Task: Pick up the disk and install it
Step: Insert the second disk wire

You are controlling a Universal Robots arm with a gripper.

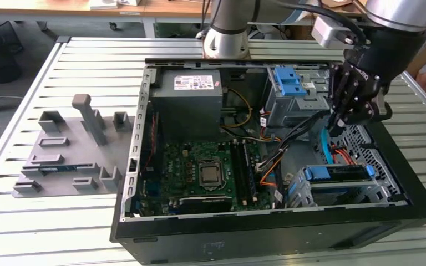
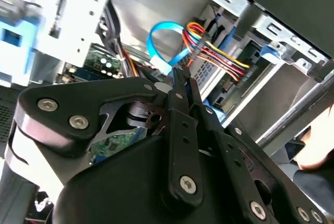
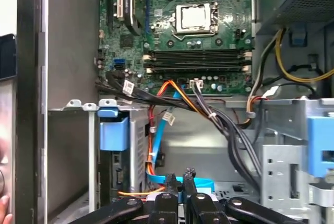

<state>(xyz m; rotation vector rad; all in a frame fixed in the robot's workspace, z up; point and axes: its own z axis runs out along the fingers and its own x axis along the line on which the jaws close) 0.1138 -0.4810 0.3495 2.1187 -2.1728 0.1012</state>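
Black gripper (image 1: 339, 124): hangs inside the open computer case (image 1: 272, 241), over the gap between the two drive cages; in both wrist views (image 2: 182, 75) (image 3: 180, 179) its fingers are drawn close with only a thin gap, and the blue flat cable's connector is held between them
Disk (image 1: 339, 173): sits in the lower grey cage at the exterior view's right, its blue bracket facing up; apart from the gripper; the first wrist view shows the bracket's blue tab (image 3: 113, 130) at the cage mouth
Cables: a blue flat cable (image 2: 156, 41) loops just beyond the fingertips, beside red, yellow and orange wires (image 2: 219, 54)
Upper cage: grey metal, topped by a blue latch (image 1: 290, 83)
Power supply (image 1: 191, 94): grey; its white sticker (image 1: 196, 82) carries print too small to read
Motherboard (image 1: 206, 172): green; processor socket (image 3: 193, 18) uncovered
Table (image 1: 87, 221): slatted metal; a grey fixture (image 1: 72, 149) lies beside the case
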